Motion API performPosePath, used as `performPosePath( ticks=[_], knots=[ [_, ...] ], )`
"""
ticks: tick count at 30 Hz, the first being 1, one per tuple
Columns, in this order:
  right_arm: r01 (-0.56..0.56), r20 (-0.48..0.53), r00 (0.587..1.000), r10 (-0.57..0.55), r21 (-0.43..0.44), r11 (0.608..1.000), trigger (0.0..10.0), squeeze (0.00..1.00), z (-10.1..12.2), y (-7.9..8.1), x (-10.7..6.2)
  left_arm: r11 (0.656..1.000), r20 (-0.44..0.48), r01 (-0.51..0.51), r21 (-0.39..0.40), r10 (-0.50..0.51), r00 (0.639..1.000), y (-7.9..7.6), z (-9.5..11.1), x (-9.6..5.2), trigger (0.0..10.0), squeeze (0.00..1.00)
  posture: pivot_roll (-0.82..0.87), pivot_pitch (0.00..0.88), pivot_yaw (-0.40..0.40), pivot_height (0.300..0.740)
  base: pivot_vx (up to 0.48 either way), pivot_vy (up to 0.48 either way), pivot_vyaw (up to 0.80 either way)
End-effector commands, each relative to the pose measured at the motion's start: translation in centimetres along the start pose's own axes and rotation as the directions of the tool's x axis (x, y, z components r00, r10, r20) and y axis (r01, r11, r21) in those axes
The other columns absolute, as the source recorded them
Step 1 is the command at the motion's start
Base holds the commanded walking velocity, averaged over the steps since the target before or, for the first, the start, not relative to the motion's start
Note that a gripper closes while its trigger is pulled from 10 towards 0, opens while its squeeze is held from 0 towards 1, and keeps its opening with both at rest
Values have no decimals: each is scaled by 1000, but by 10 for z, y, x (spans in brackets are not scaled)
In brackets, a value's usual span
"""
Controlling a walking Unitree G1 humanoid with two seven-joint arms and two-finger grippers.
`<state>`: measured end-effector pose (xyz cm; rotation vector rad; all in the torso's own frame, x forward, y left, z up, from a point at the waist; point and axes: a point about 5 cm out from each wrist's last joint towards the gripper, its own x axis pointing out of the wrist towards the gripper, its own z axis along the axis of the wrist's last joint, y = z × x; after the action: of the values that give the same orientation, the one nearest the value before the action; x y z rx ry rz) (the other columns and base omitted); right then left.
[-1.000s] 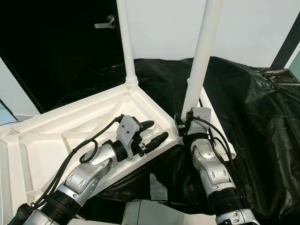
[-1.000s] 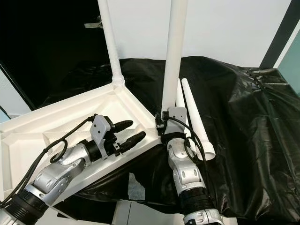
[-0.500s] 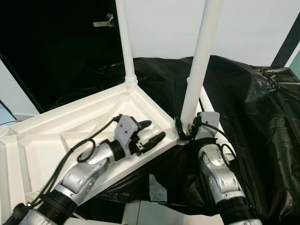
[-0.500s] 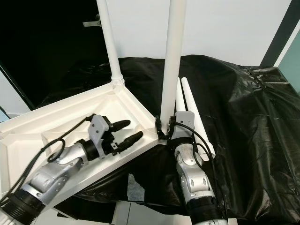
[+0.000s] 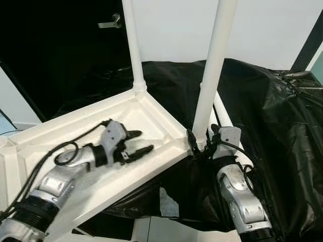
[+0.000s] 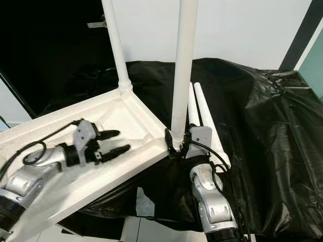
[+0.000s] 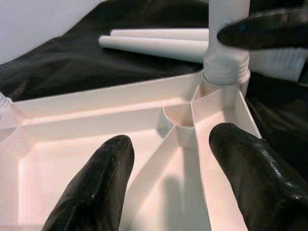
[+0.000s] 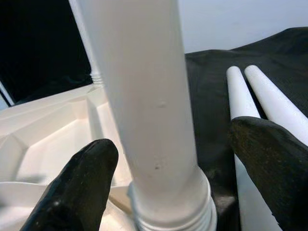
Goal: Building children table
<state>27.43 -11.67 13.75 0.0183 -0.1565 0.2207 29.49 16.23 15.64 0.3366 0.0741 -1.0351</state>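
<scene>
The white table top (image 5: 60, 136) lies upside down on black sheeting. Two white legs stand upright in its corner sockets, a far leg (image 5: 132, 50) and a near leg (image 5: 212, 65). My left gripper (image 5: 144, 141) hovers open over the inside of the table top, its fingers (image 7: 96, 192) pointing toward the near corner socket (image 7: 185, 118). My right gripper (image 5: 203, 143) is at the foot of the near leg (image 8: 144, 96), open, with a finger (image 8: 82, 183) on each side of it and a gap to the leg. Two loose legs (image 6: 202, 108) lie side by side behind my right arm.
Crumpled black plastic sheeting (image 5: 272, 126) covers the work surface to the right and rear. A pale gap in the sheet (image 5: 169, 196) shows near the front edge. A white wall (image 5: 272, 30) stands behind, with a dark doorway and handle (image 5: 111, 22) at the back left.
My left arm has drawn back to the left over the table top. My right gripper has shifted at the foot of the near leg, fingers now spread around it.
</scene>
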Motion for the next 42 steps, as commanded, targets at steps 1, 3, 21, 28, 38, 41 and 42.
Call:
performPosePath(
  ticks=[1,3,21,28,38,41,42],
  knots=[
    [-31,3,1000,31,12,999,10000,0,1,2,-4,999,-82,-36,3,36,996,7,-8,-5,10000,0,67,0,37,740,0,0,0],
    [-40,2,999,40,13,999,10000,0,1,2,-6,999,-105,-46,12,47,993,10,-11,-7,10000,0,67,0,37,740,0,0,0],
    [-49,-17,999,49,5,999,10000,0,2,4,-7,951,-471,-295,-94,219,854,44,-54,-39,4745,0,73,0,47,740,0,0,0],
    [-46,-24,999,46,-1,999,10000,0,2,3,-7,961,-478,-262,-93,188,858,42,-48,-45,0,0,73,0,51,740,0,0,0],
    [-38,-29,999,38,-3,999,10000,0,1,1,-7,977,-456,-132,-169,41,889,28,-37,-50,10000,0,75,0,53,740,0,0,0],
    [-40,-30,999,39,-3,999,10000,0,1,1,-6,974,-493,-179,-135,91,865,32,-40,-50,10000,0,76,0,52,740,0,0,0],
    [-41,-30,999,40,-2,999,10000,0,1,2,-6,972,-511,-205,-118,117,852,35,-42,-49,10000,0,76,0,52,740,0,0,0]
  ],
)
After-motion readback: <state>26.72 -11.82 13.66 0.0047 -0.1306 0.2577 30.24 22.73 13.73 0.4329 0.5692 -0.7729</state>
